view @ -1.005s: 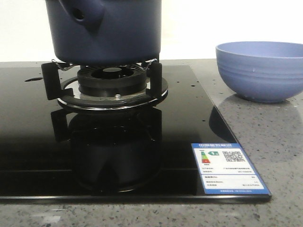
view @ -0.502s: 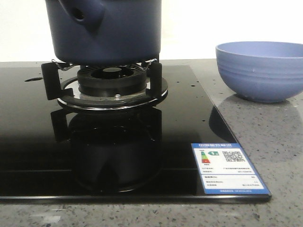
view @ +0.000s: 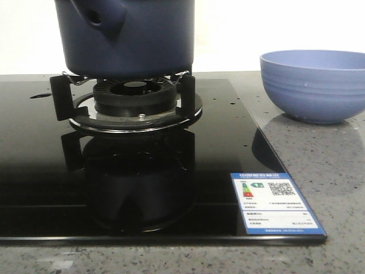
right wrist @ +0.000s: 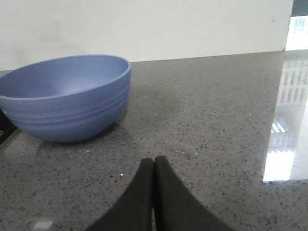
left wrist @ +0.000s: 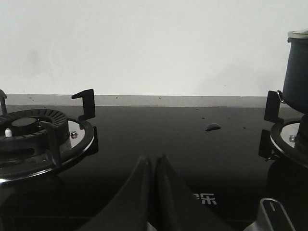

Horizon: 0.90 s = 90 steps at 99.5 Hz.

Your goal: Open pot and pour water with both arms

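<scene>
Nothing looks started. Nearest, the left pincer point(left wrist: 154, 166) and right pincer point(right wrist: 154, 168) each show fingers pressed together, empty, low over the table point(view: 319, 160). Beyond, at about eleven o'clock in the front view, the pot point(view: 128, 37) sits on its burner point(view: 134, 97): dark navy, straight-sided, its stubby holed handle toward the camera. Its top is cropped; opening and pouring remain.

Pot point(view: 137, 40): dark navy, smooth matt finish. Hob point(view: 34, 171): black glass, highly glossy, mirroring the burner. Burner ring point(view: 137, 117): polished metal; pan supports point(view: 61, 97) matt black. Bowl point(view: 313, 85): smooth, satin blue, ribbed. Table point(right wrist: 216, 120): speckled grey stone, polished. Energy label point(view: 276, 204): printed paper.
</scene>
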Available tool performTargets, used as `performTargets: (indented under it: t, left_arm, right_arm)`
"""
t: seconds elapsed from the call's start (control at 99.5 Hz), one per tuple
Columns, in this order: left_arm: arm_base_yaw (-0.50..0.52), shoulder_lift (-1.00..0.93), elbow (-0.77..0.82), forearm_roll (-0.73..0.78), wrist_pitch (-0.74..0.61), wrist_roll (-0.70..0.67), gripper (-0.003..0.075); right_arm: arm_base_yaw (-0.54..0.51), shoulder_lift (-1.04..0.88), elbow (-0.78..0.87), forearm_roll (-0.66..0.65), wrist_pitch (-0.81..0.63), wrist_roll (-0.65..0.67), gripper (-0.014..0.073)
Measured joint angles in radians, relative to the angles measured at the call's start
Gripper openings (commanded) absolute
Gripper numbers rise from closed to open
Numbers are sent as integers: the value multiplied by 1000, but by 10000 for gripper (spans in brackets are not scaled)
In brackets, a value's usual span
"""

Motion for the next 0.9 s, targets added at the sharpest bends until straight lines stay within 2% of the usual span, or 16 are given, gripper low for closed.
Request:
performTargets:
  t: [0.131, 0.251, 0.392, 0.583, 0.703, 0.784, 0.904]
  left_arm:
    - [0, 0, 0, -9, 0, 0, -20]
    - [0, 0, 0, -96, -23, 0, -20]
    - [0, 0, 0, -255, -40, 0, -20]
    - [0, 0, 0, -482, -58, 0, -20]
    - [0, 0, 0, -619, -71, 0, -20]
    - [0, 0, -13, -640, -48, 0, -20]
    - [0, 6, -133, -585, 92, 54, -20]
  right_arm:
    - [0, 0, 0, 0, -12, 0, -62]
    - [0, 0, 0, 39, -31, 0, -62]
    - [0, 0, 0, 174, -60, 0, -62]
    - [0, 0, 0, 436, -81, 0, -62]
    - [0, 0, -2, 503, -61, 0, -60]
    - [0, 0, -27, 508, 3, 0, -52]
    - [0, 0, -133, 490, 97, 0, -47]
